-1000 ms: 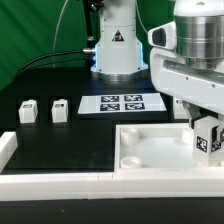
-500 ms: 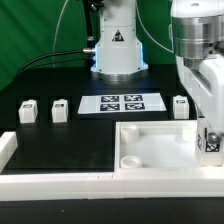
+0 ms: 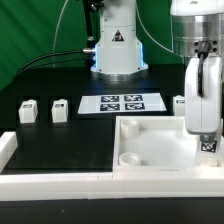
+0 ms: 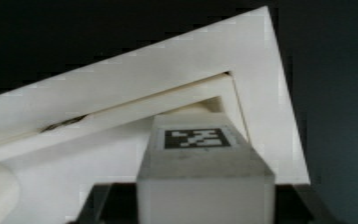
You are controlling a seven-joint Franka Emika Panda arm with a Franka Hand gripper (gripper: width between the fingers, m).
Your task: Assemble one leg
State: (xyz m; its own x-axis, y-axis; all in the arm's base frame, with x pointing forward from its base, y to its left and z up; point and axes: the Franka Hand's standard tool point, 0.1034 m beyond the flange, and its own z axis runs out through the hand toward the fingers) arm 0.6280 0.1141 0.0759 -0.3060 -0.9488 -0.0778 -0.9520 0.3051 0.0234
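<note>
Three spare legs (image 3: 28,110) wait far off on the table, while at the exterior view's right your gripper (image 3: 205,130), closed on the leg (image 3: 207,143), hangs over the tray (image 3: 150,137); next, I judge, let go of it, already turned in the right-hand corner socket.

Smooth white plastic leg (image 4: 201,160) and tray (image 3: 150,150); matt black table (image 3: 60,140).

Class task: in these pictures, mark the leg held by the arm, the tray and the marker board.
leg (image 3: 208,143): exterior view, its tagged lower end.
tray (image 3: 150,126): exterior view, its far rim.
marker board (image 3: 122,102): exterior view, its middle, among the tags.
</note>
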